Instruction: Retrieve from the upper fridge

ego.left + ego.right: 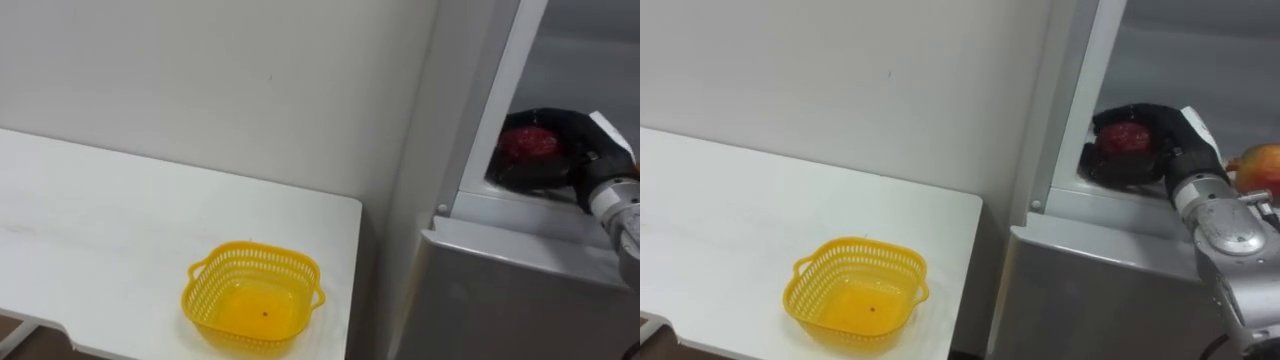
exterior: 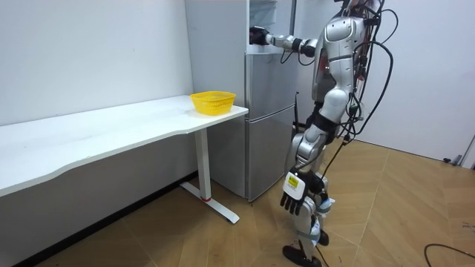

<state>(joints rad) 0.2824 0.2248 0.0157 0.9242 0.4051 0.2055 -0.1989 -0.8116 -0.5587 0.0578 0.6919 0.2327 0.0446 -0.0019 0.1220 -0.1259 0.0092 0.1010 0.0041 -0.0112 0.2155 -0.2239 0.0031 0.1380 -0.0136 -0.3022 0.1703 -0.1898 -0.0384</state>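
You're mid-grab: your right hand (image 1: 1168, 150) is gripping the red fruit (image 1: 1127, 135) inside the upper fridge (image 1: 1110, 205) (left hand (image 2: 294, 199) is hanging loose). Next I'd say you're needing a clean lift over the sill, probably heading for the yellow basket (image 1: 855, 290) on the worktop (image 1: 720, 220).

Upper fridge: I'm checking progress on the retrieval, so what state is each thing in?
Upper fridge compartment: open.
Lower fridge door: shut.
Red fruit: gripped, inside the compartment.
Right hand: shut on the red fruit.
Second fruit: lying free in the compartment.
Yellow basket: upright, empty, on the table.
Left hand: open, hanging at the robot's side.
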